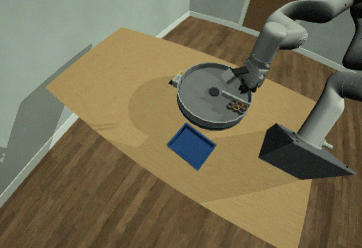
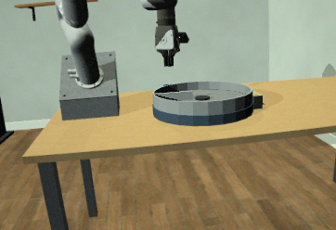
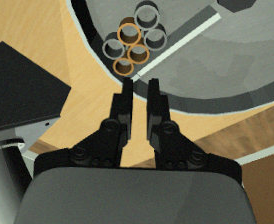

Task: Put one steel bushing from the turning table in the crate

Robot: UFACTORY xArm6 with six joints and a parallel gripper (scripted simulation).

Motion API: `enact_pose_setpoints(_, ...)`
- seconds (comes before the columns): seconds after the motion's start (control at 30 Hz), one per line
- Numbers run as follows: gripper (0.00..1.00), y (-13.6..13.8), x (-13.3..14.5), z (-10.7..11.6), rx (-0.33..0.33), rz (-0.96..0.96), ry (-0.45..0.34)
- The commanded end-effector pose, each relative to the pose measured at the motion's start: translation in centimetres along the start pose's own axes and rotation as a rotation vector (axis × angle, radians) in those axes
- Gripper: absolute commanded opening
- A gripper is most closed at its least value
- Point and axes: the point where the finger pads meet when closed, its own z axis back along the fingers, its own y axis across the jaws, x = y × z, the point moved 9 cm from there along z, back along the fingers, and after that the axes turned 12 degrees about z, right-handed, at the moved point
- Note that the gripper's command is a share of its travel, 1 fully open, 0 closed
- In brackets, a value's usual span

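Wrist view: the pincer (image 3: 138,90) is seen narrowed to a slim gap with nothing between its fingers, poised above the rim of the turning table (image 3: 188,103). The cluster of bushings (image 3: 135,39) is found just ahead of the fingertips, inside the rim, standing upright with bores facing up; steel ones (image 3: 148,12) are mixed with brass ones (image 3: 129,32). From the exterior view, the pincer is judged well above the tray. The crate (image 1: 191,146) lies on the counter (image 1: 110,76) beside the table, holding no bushing.
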Motion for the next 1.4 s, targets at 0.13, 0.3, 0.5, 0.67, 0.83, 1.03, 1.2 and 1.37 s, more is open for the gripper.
enact_pose_setpoints(0.13,0.13,0.1,0.0,0.1,0.002,-0.001,0.003)
enact_pose_setpoints(0.3,0.13,0.1,0.0,0.1,0.002,-0.001,0.003)
enact_pose_setpoints(0.5,0.13,0.1,0.0,0.1,0.002,-0.001,0.003)
enact_pose_setpoints(0.67,0.13,0.1,0.0,0.1,0.002,-0.001,0.003)
enact_pose_setpoints(0.83,0.13,0.1,0.0,0.1,0.002,-0.001,0.003)
enact_pose_setpoints(1.03,0.13,0.1,0.0,0.1,0.002,-0.001,0.003)
enact_pose_setpoints(1.2,0.40,0.2,-0.3,-0.5,0.002,-0.017,0.002)
enact_pose_setpoints(1.37,0.40,0.8,-1.5,-3.8,0.002,-0.101,0.003)
